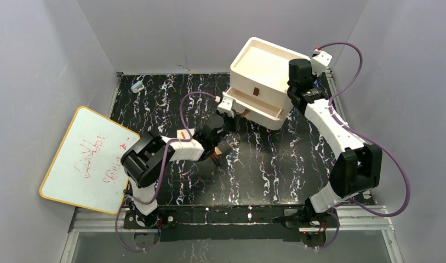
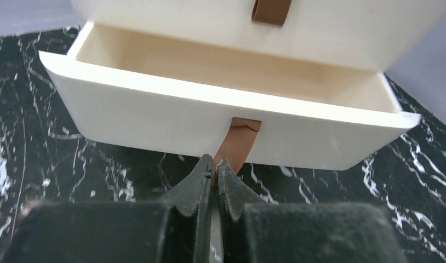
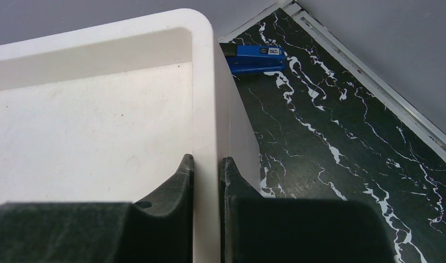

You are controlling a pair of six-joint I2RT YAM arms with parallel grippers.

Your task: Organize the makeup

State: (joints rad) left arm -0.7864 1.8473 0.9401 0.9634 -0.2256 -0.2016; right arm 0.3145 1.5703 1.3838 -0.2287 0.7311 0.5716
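1. The left gripper [image 2: 212, 167] is clamped tight on the brown strap handle [image 2: 240, 139] of a drawer [image 2: 210, 109], its jaws pressed together on the strap's lower end.
2. That drawer stands pulled out from the white drawer box [image 1: 264, 60]. The inside that shows is bare. The drawer front above it is shut.
3. The right gripper [image 3: 206, 161] pinches the right wall [image 3: 207, 82] of the box's open top tray. One finger is inside the tray and one outside, and both jaws are tight against the wall.
4. The makeup [image 1: 218, 155] lies on the black marbled table [image 1: 264, 164], in front of the box and apart from it. Most of it is hidden under the left arm's wrist, where only tan and dark reddish bits peek out.
5. A small tan piece [image 1: 182, 133] sits just beside the left forearm.
6. A light-blue object [image 1: 137, 86] rests at the far left corner of the table, well apart from the makeup.
7. A whiteboard [image 1: 89, 159] leans at the table's left edge.
8. A blue stapler [image 3: 253, 57] lies on the table just to the right of the box.
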